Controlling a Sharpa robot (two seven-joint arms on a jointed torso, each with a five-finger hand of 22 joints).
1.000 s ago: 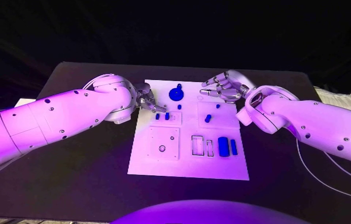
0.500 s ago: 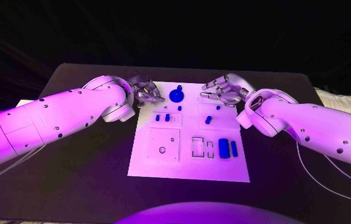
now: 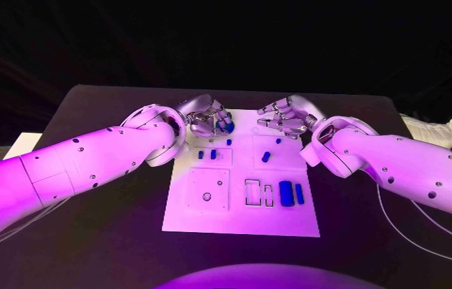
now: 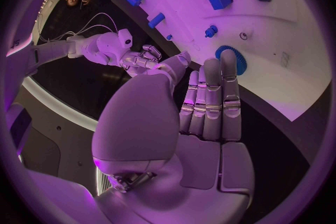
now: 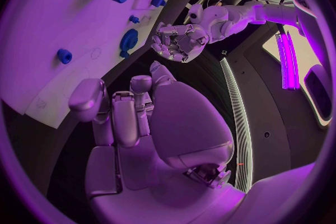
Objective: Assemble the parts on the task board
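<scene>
1. Surface [image 3: 104, 106]: a black table carrying the whole work area; the arms reach in from its left and right sides.
2. Task board [image 3: 240, 217]: a white plate lying at the middle of the surface, its long sides running from the near edge toward the far edge. Recessed outlines mark the seats for the parts.
3. Left hand [image 3: 207, 120]: poised over the far-left corner of the task board, just beside the blue gear. The left wrist view shows its fingers [image 4: 213, 95] straight and side by side with nothing between them, so the hand is released. Whether the fingertips touch the gear cannot be told.
4. Right hand [image 3: 285, 120]: hovering at the far-right corner of the task board, fingers loosely curled and apart, grasping nothing.
5. Blue gear [image 4: 234, 59]: a toothed disc resting at the far end of the task board, partly hidden by the left hand in the head view.
6. Blue blocks [image 3: 290, 192]: two pieces lying flat near the right edge of the task board, toward its near end.
7. Small blue pegs [image 3: 206, 152]: short pieces seated in the middle-left panel; another [image 3: 266, 153] lies in the middle-right panel.

Step in hand, as judged: the left hand's approach to the blue gear. The next move calls for closing the fingers around the gear's rim, then lifting it squarely toward its seat.
</scene>
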